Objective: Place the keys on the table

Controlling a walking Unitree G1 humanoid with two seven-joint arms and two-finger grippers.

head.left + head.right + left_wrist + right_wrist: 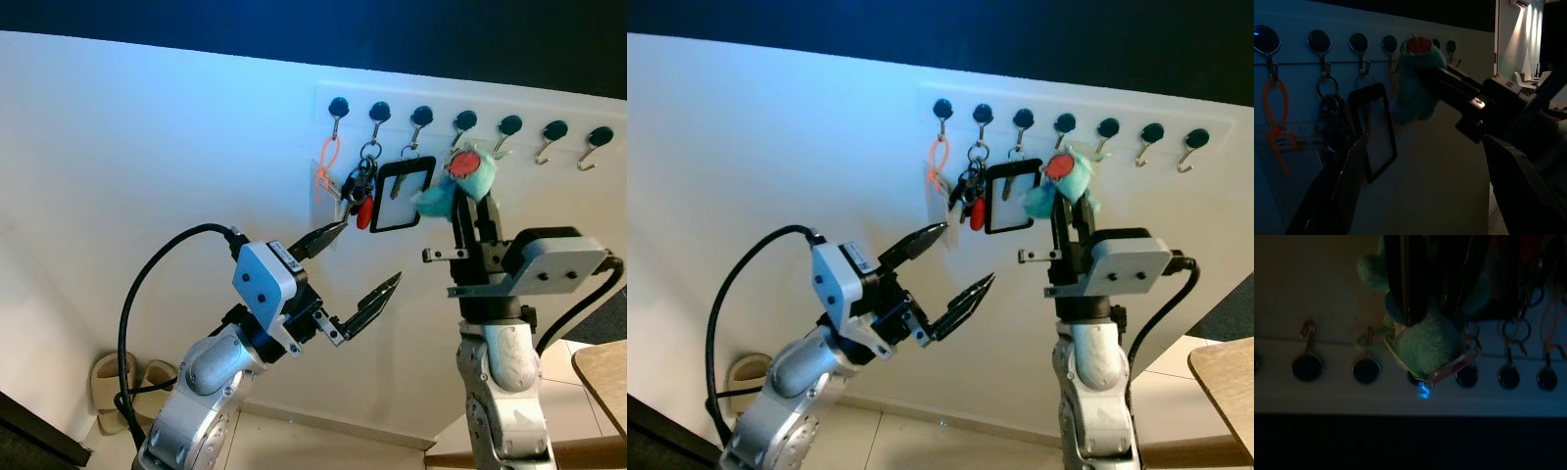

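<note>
A row of black-knobbed hooks runs along the white wall. From them hang an orange loop with a clear card, a bunch of keys with a red tag, a black-framed card holder and a teal plush keychain. My right gripper points up at a slant and is shut on the plush, which still hangs at its hook. Just below and left of the key bunch my left gripper stands open, its upper fingertip close to the keys and nothing between its fingers.
A wooden table corner juts in at the lower right, beside my right arm. Beige slippers lie on the floor by the wall at the lower left. Several hooks to the right of the plush hang bare.
</note>
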